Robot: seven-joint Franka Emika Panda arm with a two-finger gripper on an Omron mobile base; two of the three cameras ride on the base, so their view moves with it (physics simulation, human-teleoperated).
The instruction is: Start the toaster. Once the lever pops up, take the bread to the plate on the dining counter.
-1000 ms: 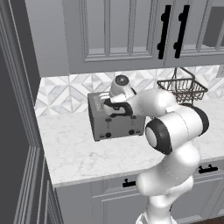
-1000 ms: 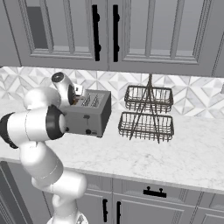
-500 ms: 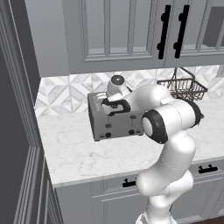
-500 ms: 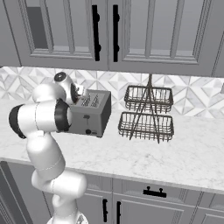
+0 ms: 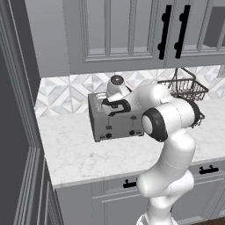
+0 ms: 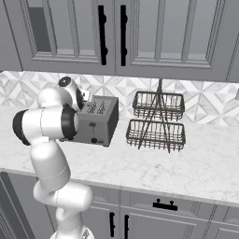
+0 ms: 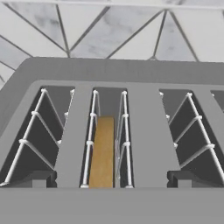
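The grey toaster (image 5: 117,125) (image 6: 97,125) stands on the white marble worktop (image 5: 74,154) against the tiled wall. In the hand view I look down on the toaster's top (image 7: 144,131), where the tan bread (image 7: 103,153) sits on edge, low in the second slot from the left. My gripper (image 7: 112,180) hangs just above the toaster, open wide, its dark fingertips (image 7: 40,178) on either side of that slot and touching nothing. In the base views the hand (image 5: 115,104) (image 6: 84,99) covers part of the toaster's top. The plate and the dining counter are out of view.
A two-tier black wire basket (image 6: 158,122) (image 5: 184,90) stands right of the toaster. Grey upper cabinets (image 6: 112,32) hang low over the worktop. A tall dark panel (image 5: 17,114) closes the left end. Drawers (image 6: 163,205) run beneath the front edge.
The arm's elbow has swung in closer to the toaster. The hand has stayed over the toaster's top with its jaws open.
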